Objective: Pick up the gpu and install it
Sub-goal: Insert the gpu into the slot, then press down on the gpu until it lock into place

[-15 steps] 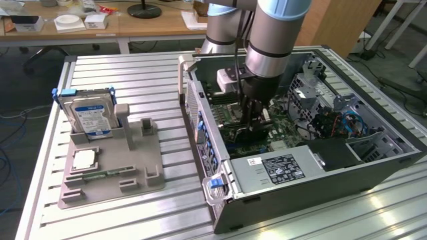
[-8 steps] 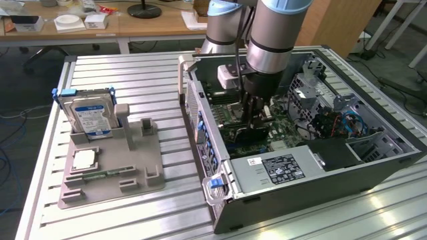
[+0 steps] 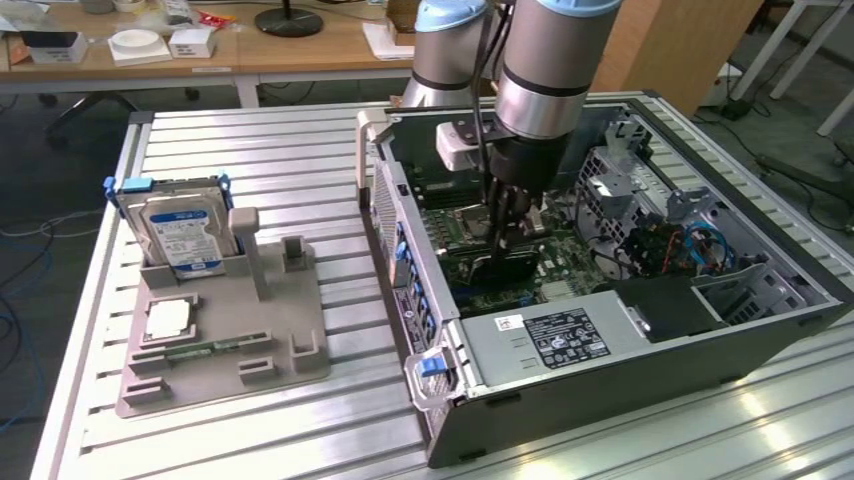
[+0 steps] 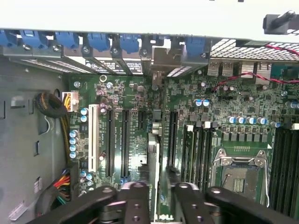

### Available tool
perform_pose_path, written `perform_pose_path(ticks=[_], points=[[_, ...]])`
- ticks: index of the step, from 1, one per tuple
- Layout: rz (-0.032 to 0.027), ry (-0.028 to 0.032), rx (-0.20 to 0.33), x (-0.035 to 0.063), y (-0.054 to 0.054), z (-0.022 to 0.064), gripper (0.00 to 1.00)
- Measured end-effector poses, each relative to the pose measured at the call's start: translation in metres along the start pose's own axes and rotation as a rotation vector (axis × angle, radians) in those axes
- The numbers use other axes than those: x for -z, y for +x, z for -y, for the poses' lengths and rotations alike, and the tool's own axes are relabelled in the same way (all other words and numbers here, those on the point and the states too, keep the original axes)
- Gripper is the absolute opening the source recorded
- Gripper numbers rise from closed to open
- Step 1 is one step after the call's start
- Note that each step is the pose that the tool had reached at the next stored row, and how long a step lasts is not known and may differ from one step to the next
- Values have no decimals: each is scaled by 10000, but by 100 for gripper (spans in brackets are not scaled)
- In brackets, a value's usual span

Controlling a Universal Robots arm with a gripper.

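The gpu stands on edge inside the open computer case, a thin dark card set upright on the motherboard. In the wrist view the gpu runs edge-on along an expansion slot, its metal bracket up against the rear slot wall. My gripper reaches straight down into the case from above. My gripper has its black fingers close on either side of the card's upper edge, closing on it.
Left of the case in the exterior view, a grey fixture tray holds a hard drive and a green memory stick. The power supply lies beside the card. An open CPU socket and cable bundles sit nearby.
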State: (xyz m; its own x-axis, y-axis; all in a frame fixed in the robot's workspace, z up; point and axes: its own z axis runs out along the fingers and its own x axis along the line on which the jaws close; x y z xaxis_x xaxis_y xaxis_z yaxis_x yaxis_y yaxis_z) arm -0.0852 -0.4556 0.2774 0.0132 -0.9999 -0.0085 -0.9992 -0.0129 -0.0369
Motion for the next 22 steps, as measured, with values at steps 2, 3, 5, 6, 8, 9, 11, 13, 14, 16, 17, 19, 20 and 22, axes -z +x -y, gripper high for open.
perform_pose_path(ticks=[2, 3, 5, 6, 8, 9, 11, 13, 14, 16, 17, 19, 20, 22], points=[[-1, -1, 0, 1, 0, 0, 26], [-1, -1, 0, 1, 0, 0, 20], [-1, -1, 0, 1, 0, 0, 10], [-1, -1, 0, 1, 0, 0, 10], [-1, -1, 0, 1, 0, 0, 10], [-1, -1, 0, 1, 0, 0, 10], [-2, -1, -1, 1, 0, 0, 10], [-1, -1, -1, 1, 0, 0, 10], [-1, -1, -1, 1, 0, 0, 10], [-2, -1, 0, 1, 0, 0, 10], [-2, -1, 0, 1, 0, 0, 10], [15, -2, -1, 3, 2, -6, 10], [24, -1, -1, 6, 2, -17, 10], [44, -1, -2, 8, 6, -47, 10]])
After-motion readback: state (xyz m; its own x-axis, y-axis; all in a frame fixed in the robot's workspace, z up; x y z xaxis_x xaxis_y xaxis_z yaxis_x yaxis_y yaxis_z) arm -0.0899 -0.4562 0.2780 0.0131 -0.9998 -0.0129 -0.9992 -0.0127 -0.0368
